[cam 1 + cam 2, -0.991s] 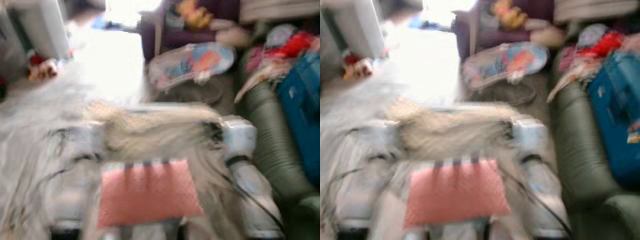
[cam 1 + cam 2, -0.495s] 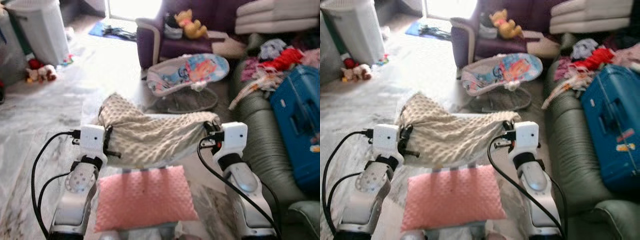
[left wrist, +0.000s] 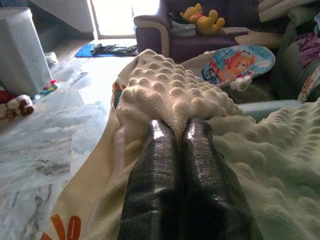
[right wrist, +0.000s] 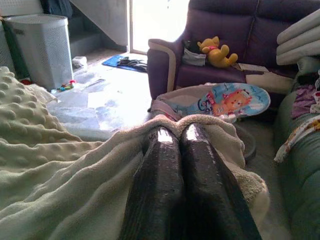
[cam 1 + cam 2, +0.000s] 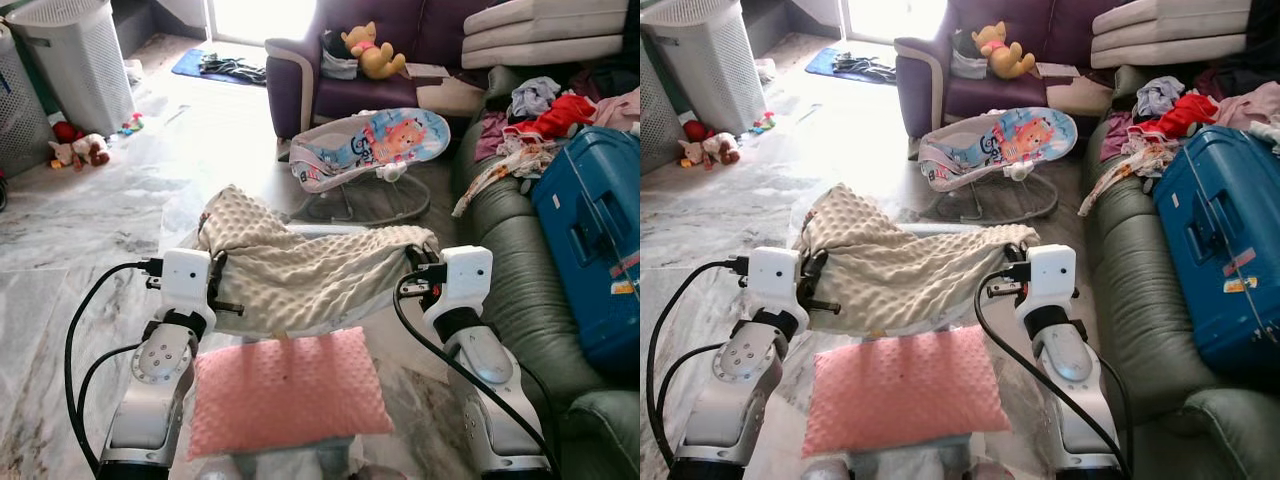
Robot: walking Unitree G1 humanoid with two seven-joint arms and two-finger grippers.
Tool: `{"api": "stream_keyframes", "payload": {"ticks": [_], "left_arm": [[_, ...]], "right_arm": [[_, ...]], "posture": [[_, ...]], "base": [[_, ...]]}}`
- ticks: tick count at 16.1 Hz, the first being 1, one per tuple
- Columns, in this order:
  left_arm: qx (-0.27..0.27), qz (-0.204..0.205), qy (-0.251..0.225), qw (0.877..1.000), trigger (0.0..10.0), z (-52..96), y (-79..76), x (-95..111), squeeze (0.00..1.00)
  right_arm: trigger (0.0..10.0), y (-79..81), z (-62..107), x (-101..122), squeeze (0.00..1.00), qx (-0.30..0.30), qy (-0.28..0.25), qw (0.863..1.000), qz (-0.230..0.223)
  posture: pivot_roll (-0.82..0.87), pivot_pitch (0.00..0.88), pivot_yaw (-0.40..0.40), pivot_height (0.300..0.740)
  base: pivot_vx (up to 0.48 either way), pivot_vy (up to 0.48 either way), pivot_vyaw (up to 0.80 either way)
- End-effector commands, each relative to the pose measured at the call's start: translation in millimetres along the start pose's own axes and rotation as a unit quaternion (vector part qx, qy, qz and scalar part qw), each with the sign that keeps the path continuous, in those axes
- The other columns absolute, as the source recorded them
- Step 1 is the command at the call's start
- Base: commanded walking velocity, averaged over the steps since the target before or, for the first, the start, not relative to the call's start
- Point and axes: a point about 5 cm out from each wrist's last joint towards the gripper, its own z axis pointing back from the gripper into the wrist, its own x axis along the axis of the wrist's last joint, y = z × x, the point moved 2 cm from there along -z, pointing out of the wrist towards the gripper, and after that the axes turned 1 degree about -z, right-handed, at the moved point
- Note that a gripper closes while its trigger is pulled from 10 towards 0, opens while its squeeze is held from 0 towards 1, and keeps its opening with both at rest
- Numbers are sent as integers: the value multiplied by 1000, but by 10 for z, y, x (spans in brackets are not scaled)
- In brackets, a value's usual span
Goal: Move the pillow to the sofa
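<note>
The cream pillow (image 5: 300, 275) is stretched lengthwise between the hands, gripped by the closed left hand (image 3: 175, 131) and closed right hand (image 4: 175, 134).

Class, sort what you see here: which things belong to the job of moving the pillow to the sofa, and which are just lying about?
Belongs to the job:
cream bobbled pillow
left pincer, shut on it
right pincer, shut on it
green sofa

Just lying about:
pink cushion
baby bouncer
blue suitcase
yellow soft toy
laundry basket
</note>
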Motion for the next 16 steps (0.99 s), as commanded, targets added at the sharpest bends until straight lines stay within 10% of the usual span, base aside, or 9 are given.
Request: {"api": "stream_keyframes", "payload": {"ticks": [1, 16], "left_arm": [[-11, 6, 1, 1000, 10000, -12, -47, 11, 0], [-13, 4, 7, 1000, 10000, -63, -62, 5, 0]], "right_arm": [[10000, -32, -4, 27, 0, -6, -2, 1000, 0], [10000, -117, -27, 3, 0, -29, 9, 1000, 0]], "posture": [[-10, 0, -48, 740], [-21, 0, -39, 740]], "base": [[-322, 0, 0], [-333, 0, 0]]}}
